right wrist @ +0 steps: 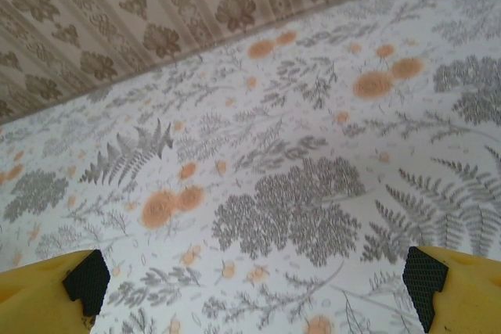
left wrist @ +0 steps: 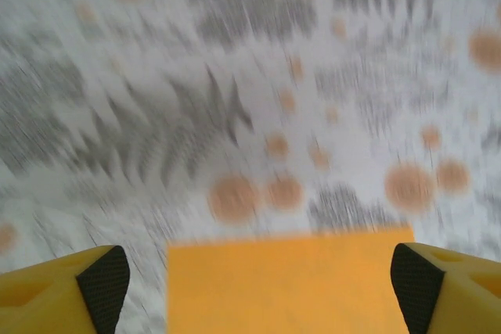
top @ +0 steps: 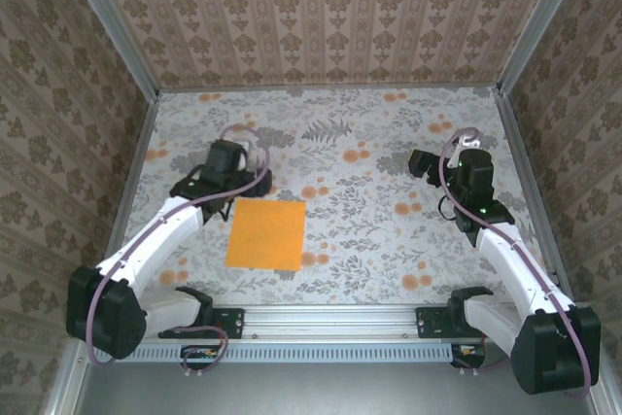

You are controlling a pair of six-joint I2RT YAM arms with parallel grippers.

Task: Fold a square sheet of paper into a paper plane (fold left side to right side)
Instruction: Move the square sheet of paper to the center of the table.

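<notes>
Seen from above, the square sheet of paper (top: pixel 265 234) lies flat on the flower-patterned worktop (top: pixel 369 143), left of centre and towards the near edge. The left gripper (top: pixel 236 182) hangs just past the sheet's far left corner. The right gripper (top: pixel 426 162) is well apart from the sheet, over the right side of the worktop.

In the left wrist view, which is blurred, the yellow fingers (left wrist: pixel 102 283) with dark pads stand wide apart. The orange sheet (left wrist: pixel 286 279) lies below and between them, and neither pad touches it.

In the right wrist view, the fingers (right wrist: pixel 86 281) are spread wide with nothing held, over bare patterned worktop (right wrist: pixel 297 201) near the papered wall (right wrist: pixel 156 13).
</notes>
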